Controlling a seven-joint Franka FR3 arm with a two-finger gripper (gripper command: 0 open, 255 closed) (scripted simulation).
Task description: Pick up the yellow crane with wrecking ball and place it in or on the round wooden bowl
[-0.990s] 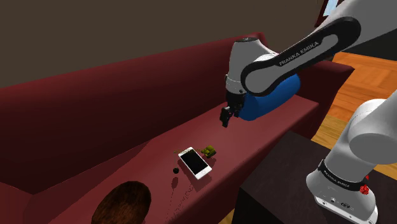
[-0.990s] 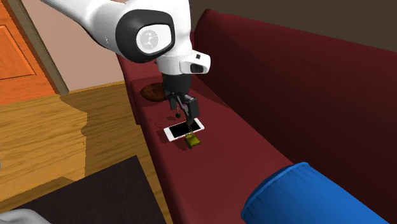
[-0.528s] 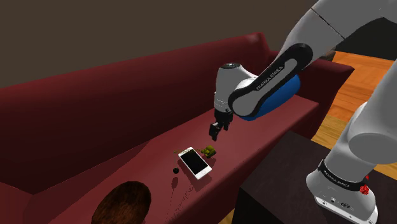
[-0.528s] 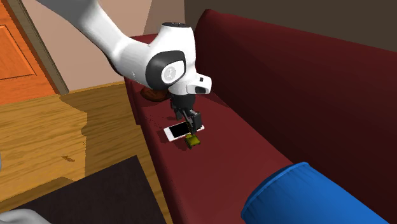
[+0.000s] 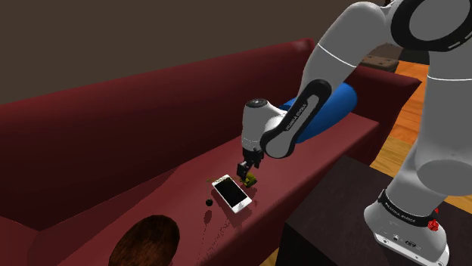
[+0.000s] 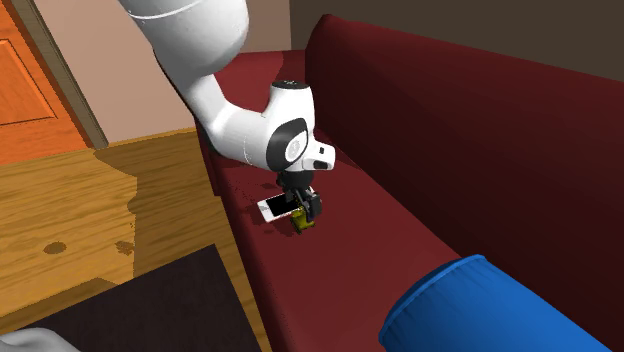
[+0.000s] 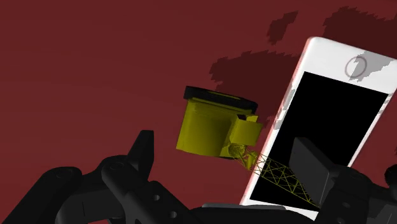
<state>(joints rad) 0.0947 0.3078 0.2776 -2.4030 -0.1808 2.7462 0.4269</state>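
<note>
The yellow crane (image 5: 249, 180) lies on the dark red sofa seat (image 5: 302, 162), its cab (image 7: 207, 127) beside a white phone (image 7: 324, 121) and its lattice boom (image 7: 280, 178) running over the phone's edge. Its small black wrecking ball (image 5: 209, 202) rests apart on the seat, on the far side of the phone (image 5: 231, 193). My gripper (image 5: 243, 171) hangs just above the crane (image 6: 305, 222), open, with one finger (image 7: 143, 153) on each side of the cab and not touching it. The round wooden bowl (image 5: 145, 242) sits on the seat at the shoulder view's lower left.
A blue cushion (image 5: 336, 109) lies on the seat behind my arm. A dark low table (image 5: 340, 215) stands in front of the sofa near the stand. The sofa back (image 6: 450, 130) rises close behind the crane. Wooden floor (image 6: 90, 230) lies beyond the seat edge.
My gripper has come down and towards the crane, from well above the seat near the blue cushion to just over the toy. Crane, phone and bowl have not moved.
</note>
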